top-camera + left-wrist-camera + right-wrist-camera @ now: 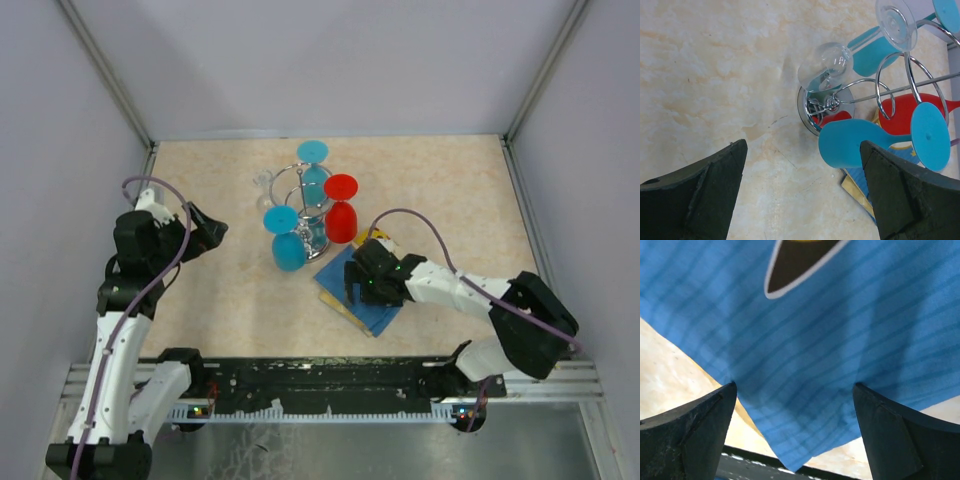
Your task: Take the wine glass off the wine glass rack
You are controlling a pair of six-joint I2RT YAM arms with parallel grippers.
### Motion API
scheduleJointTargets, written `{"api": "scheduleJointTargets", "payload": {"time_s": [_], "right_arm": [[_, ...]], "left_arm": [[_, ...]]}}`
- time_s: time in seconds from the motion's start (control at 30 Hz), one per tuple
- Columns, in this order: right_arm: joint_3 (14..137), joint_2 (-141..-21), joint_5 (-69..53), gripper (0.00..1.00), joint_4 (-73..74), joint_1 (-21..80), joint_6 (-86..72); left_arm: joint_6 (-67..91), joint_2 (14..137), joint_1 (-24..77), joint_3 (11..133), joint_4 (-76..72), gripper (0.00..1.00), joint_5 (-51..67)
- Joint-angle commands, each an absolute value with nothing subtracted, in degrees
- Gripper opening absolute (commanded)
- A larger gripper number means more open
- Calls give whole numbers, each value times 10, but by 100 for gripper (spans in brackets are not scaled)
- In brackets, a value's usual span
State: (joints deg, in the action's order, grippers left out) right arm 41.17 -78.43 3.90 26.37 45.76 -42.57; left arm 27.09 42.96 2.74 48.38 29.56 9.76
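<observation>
From above: finding the wine glass rack (pixel 314 238) standing on the table (pixel 450 190), a little left of centre, and carrying four glasses hanging bowl-down by their feet. Counting a near blue glass (pixel 288 250) on the side facing the arms, a clear glass (pixel 265 183) to the left, a far blue glass (pixel 315 178) behind and a red glass (pixel 341 222) to the right. Not being able to tell which one is meant. Placing the left gripper (pixel 218 232) level with the rack and to its left, apart from it, jaws spread wide, holding nothing and aiming at the near blue glass. Placing the right gripper (pixel 352 292) near the rack's right side, aiming down over a blue striped mat (pixel 378 312), likewise spread and empty. Judging both about equally near, with only the left one facing the glasses.

Through the left wrist: looking at the rack past both fingers (pixel 695 200), with bare table lying between. Seeing the near blue glass (pixel 852 142) ahead and right of the gap, its long axis running from the bowl beside the chrome base out to the foot on the ring. Seeing the clear glass (pixel 825 67) beyond it. Judging this gripper to be staying almost still.

Through the right wrist: seeing only the mat between the fingers (pixel 690 430). Finding no glass and no rack.
</observation>
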Motion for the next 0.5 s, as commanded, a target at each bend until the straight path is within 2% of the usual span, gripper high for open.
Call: {"api": "scheduleJointTargets", "payload": {"time_s": [0.0,0.17,0.47], "right_arm": [[433,-837,124,99,301,465,-472],[440,-865,186,99,350,438,-492],[438,-798,211,99,386,214,-439]], "left_arm": [[252,416,26,497,299,100,113],[265,399,26,498,293,100,116],[270,389,26,509,309,100,120]]}}
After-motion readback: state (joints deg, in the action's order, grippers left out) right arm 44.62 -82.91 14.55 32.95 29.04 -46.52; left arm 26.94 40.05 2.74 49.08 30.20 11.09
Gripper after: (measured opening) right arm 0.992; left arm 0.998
